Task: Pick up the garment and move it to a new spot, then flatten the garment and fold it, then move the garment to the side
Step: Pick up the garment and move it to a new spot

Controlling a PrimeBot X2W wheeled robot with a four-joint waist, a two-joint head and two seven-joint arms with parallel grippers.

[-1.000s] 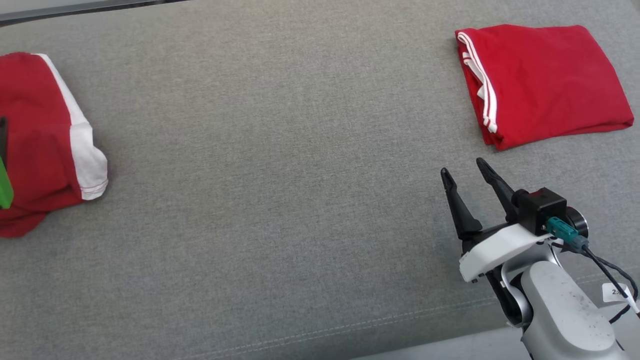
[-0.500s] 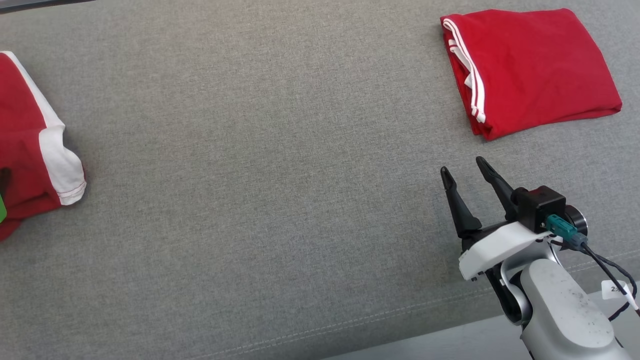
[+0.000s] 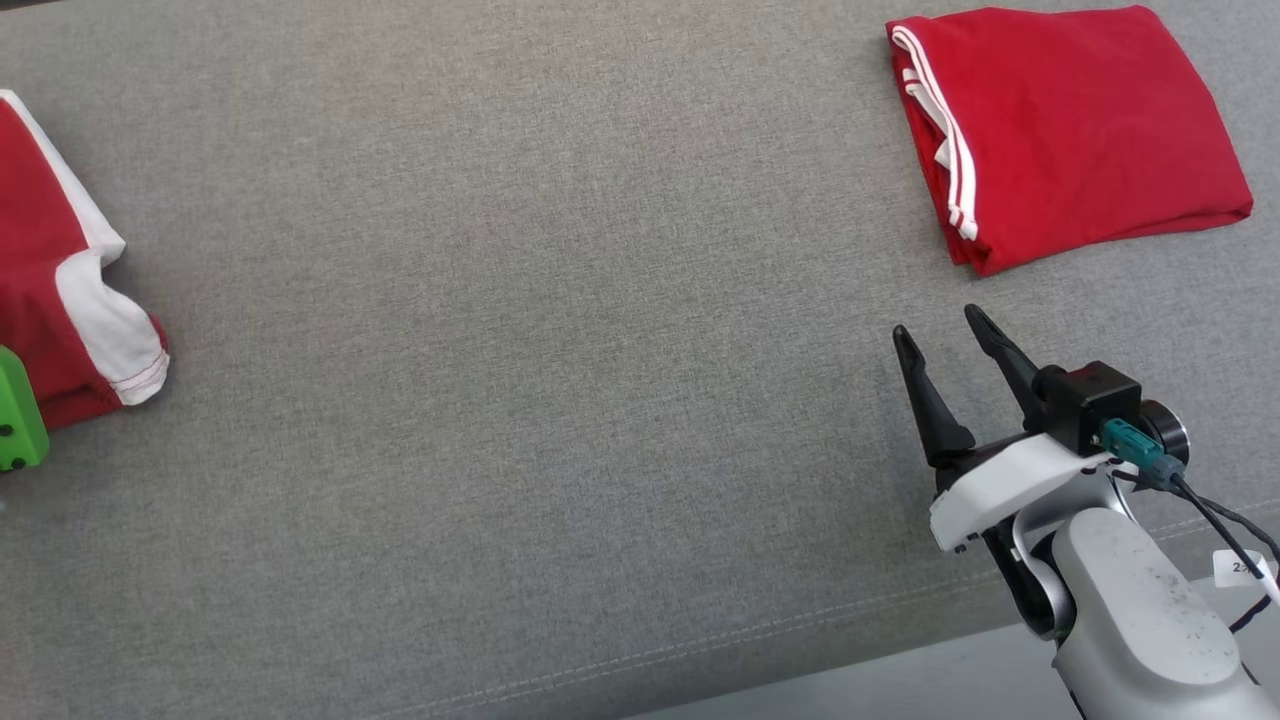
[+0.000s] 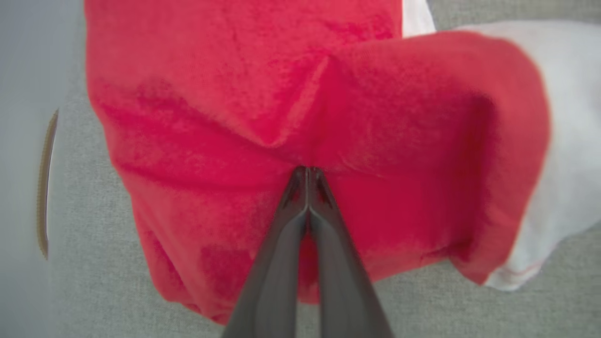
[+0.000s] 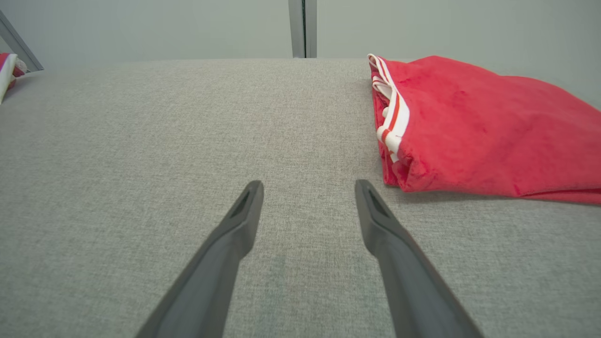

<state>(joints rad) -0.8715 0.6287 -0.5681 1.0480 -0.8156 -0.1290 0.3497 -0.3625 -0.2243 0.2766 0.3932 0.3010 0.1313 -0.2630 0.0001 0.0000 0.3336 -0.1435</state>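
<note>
**Left grip taken, lift comes next**

Grey cushion [image 3: 520, 380] carries all. Folded red garment [image 3: 1070, 130] lies at 1 o'clock, well apart. Red-and-white garment [image 3: 50, 300] is at 9 o'clock. Left gripper [image 4: 307, 171] pinches its fold, so lift slowly, straight up. Right gripper [image 3: 935, 322] at 4 o'clock, wide, empty. Vs 1 s ago: white hem [image 3: 100, 330] curls more, head cam shifted.

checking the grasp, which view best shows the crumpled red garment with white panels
Left wrist view: left gripper pinches the crumpled red garment up close. Head view catches its edge far left; right wrist view, a distant sliver.

red garment [image 4: 225, 94] with white trim, grey surface [image 3: 560, 360]
</note>
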